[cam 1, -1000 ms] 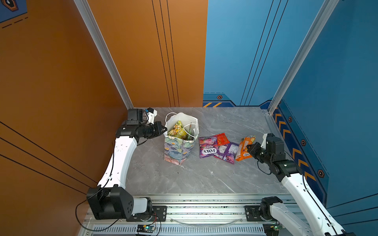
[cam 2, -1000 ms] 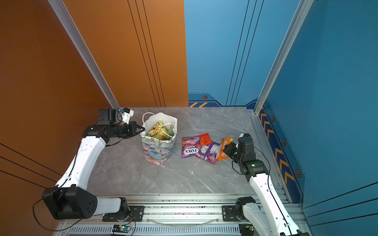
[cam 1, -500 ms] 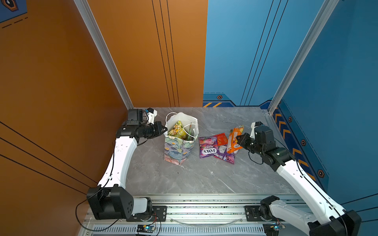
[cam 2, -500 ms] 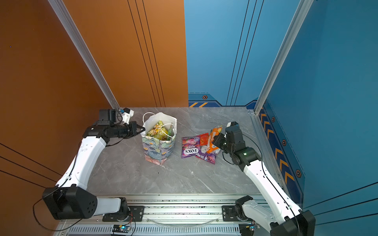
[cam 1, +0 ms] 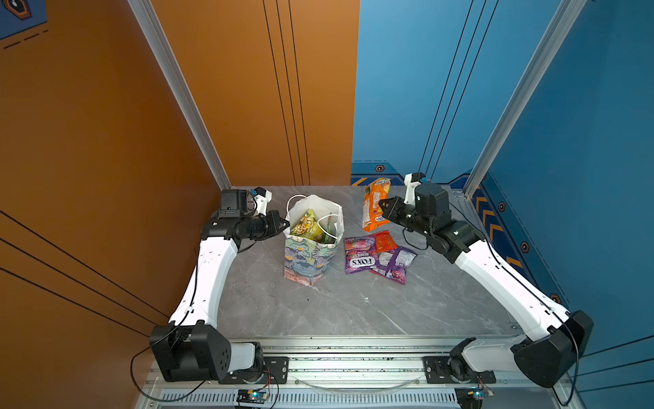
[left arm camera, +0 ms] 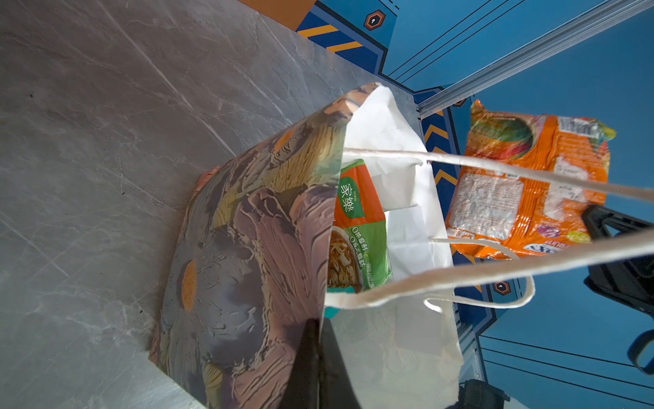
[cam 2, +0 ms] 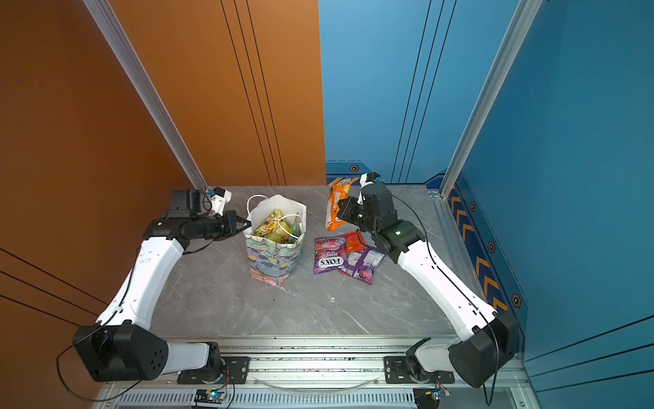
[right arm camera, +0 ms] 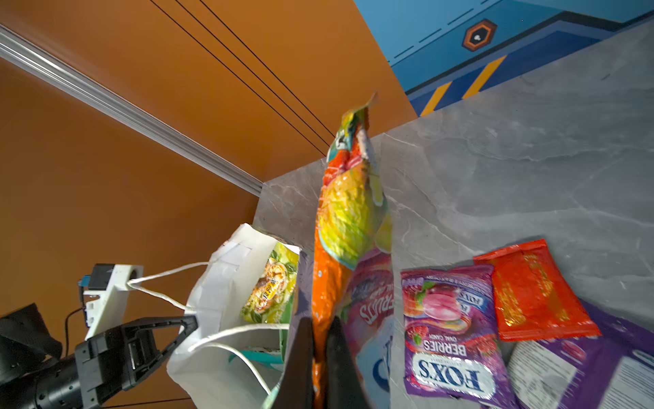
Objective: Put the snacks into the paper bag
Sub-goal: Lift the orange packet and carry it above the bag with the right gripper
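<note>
A purple FOX'S packet (cam 1: 361, 260) lies flat on the grey surface (cam 1: 354, 308), touching a second purple packet (cam 1: 394, 263); a red packet (cam 1: 385, 242) rests partly on that one, just behind. To their left stands the flowered paper bag (cam 1: 308, 258), upright and open, with a yellow-green packet (cam 1: 308, 226) showing inside. The left tool (cam 1: 283, 225) is clamped on the bag's left rim, one finger inside and one outside in the left wrist view. Farther back, the right tool (cam 1: 384, 209) is clamped on the right edge of an orange packet (cam 1: 373, 205), holding it upright in the air, right of the bag and clear of the surface. An orange wall (cam 1: 247, 88) and a blue wall (cam 1: 407, 88) close the scene.
</note>
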Motion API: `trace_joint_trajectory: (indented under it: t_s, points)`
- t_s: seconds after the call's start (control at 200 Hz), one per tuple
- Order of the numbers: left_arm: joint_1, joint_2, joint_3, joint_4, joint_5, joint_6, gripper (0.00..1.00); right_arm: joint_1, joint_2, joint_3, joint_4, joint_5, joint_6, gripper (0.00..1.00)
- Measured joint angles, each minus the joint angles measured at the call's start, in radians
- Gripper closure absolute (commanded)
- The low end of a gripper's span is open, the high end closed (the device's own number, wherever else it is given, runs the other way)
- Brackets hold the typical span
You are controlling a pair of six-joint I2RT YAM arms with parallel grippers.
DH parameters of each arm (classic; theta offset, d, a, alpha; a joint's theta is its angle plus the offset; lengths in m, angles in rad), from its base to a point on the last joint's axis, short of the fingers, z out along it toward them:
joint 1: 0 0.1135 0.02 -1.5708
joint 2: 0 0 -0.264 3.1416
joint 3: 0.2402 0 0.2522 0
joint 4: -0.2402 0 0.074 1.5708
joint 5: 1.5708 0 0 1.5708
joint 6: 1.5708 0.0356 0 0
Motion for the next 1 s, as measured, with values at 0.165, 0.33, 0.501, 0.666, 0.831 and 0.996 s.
trace_joint_trajectory:
  t_s: [0.165, 0.33, 0.501, 0.666, 0.831, 0.996]
  points:
    - [0.000, -0.005, -0.004, 0.000, 0.000, 0.000, 1.00, 0.024, 0.094, 0.131, 0.011, -0.003, -0.021, 1.00]
    - [0.000, -0.012, -0.011, 0.003, 0.002, -0.001, 1.00, 0.053, 0.183, 0.268, 0.015, -0.002, -0.044, 1.00]
    - [0.000, -0.012, -0.011, 0.003, 0.004, -0.003, 1.00, 0.072, 0.278, 0.421, 0.010, -0.002, -0.071, 1.00]
    - [0.000, -0.013, -0.013, 0.003, 0.006, -0.003, 1.00, 0.090, 0.380, 0.586, -0.009, -0.002, -0.096, 1.00]
    - [0.000, -0.013, -0.013, 0.004, 0.007, -0.003, 1.00, 0.124, 0.456, 0.692, -0.047, -0.002, -0.114, 1.00]
    - [0.000, -0.013, -0.013, 0.004, 0.007, -0.003, 1.00, 0.166, 0.490, 0.727, -0.103, 0.012, -0.130, 1.00]
